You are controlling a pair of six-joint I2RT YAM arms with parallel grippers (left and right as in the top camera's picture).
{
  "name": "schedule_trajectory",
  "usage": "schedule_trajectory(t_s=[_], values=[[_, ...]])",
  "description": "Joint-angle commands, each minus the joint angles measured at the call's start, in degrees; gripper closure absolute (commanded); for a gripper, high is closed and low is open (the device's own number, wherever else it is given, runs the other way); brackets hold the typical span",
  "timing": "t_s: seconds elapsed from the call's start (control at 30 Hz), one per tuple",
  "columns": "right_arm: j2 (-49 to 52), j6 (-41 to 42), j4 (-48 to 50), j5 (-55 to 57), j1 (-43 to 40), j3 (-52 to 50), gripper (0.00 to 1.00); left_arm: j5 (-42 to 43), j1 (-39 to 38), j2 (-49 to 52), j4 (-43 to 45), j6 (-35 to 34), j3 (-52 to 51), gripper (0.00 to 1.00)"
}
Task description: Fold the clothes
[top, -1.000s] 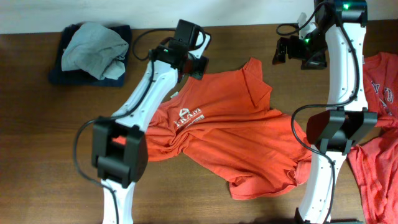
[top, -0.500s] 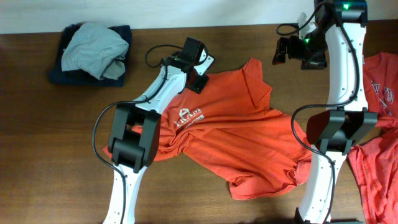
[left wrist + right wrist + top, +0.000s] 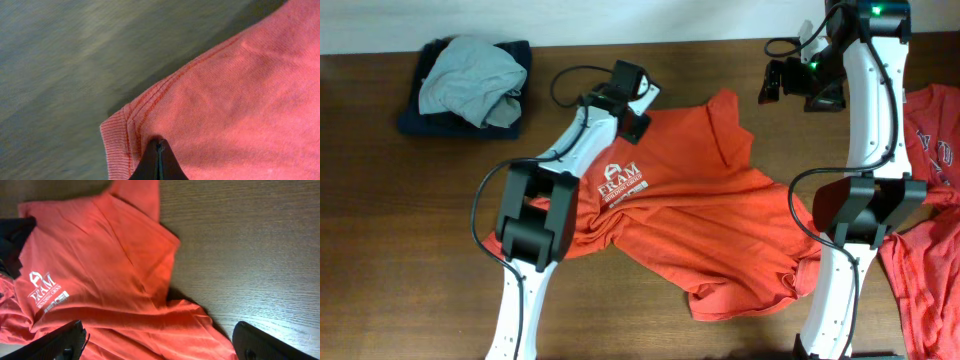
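So, from overhead: counting two orange-red shirts, the logo T-shirt spread mid-table and a second T-shirt cut off at the right edge. Also one grey bundle on a dark cloth far left, plus open table down that side. Left wrist: seeing the left gripper pinched fully closed on the logo T-shirt just inside its ribbed edge. Right wrist: seeing the right gripper gaping wide, gripping nothing, above a sleeve and open wood.
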Motion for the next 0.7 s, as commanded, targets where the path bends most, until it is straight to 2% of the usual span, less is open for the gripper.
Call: schedule_trajectory(t_s=[0.0,0.37,0.57,0.67], values=[[-0.59,0.04,-0.31,0.52,-0.11,0.42,0.01,-4.07,5.84,4.24,-0.17,1.79,-0.92,1.00],[-0.59,0.04,-0.31,0.52,-0.11,0.42,0.01,-3.91,18.45,4.24,2.36,1.73,-0.92,1.00],[-0.59,0.04,-0.31,0.52,-0.11,0.42,0.01,-3.82,18.03,3.65,0.81,-0.07,2.54,0.98],[-0.59,0.04,-0.31,0.52,-0.11,0.42,0.02,-1.99,16.46,2.01,-2.99,-2.93,9.51,0.92]])
